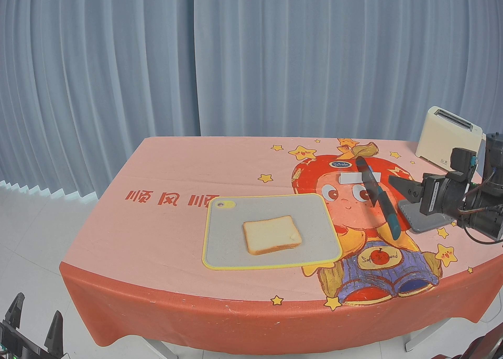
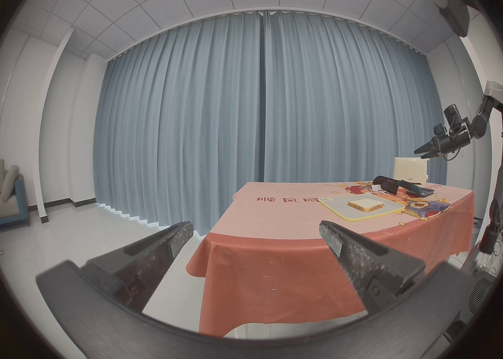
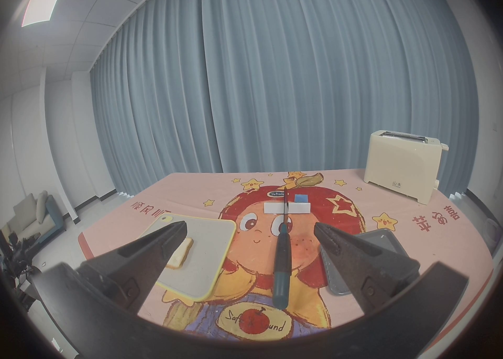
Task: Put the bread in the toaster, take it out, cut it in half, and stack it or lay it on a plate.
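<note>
A slice of bread (image 1: 272, 234) lies flat on a grey, yellow-rimmed cutting board (image 1: 225, 250) near the table's front. To its right a knife (image 1: 380, 197) with a dark blade and teal handle rests with its blade over a small white block (image 1: 350, 178). The cream toaster (image 1: 448, 137) stands at the far right corner. My right gripper (image 1: 401, 187) hovers open above a grey plate (image 1: 422, 221), just right of the knife (image 3: 282, 260). My left gripper (image 2: 257, 239) is open and empty, low and off the table's front left corner, far from the bread (image 2: 366, 204).
An orange cloth with a cartoon print covers the table (image 1: 173, 176). Its left half has red printed characters. Blue-grey curtains (image 1: 209, 45) hang close behind the table. The toaster's slots (image 3: 406, 136) face up with nothing sticking out.
</note>
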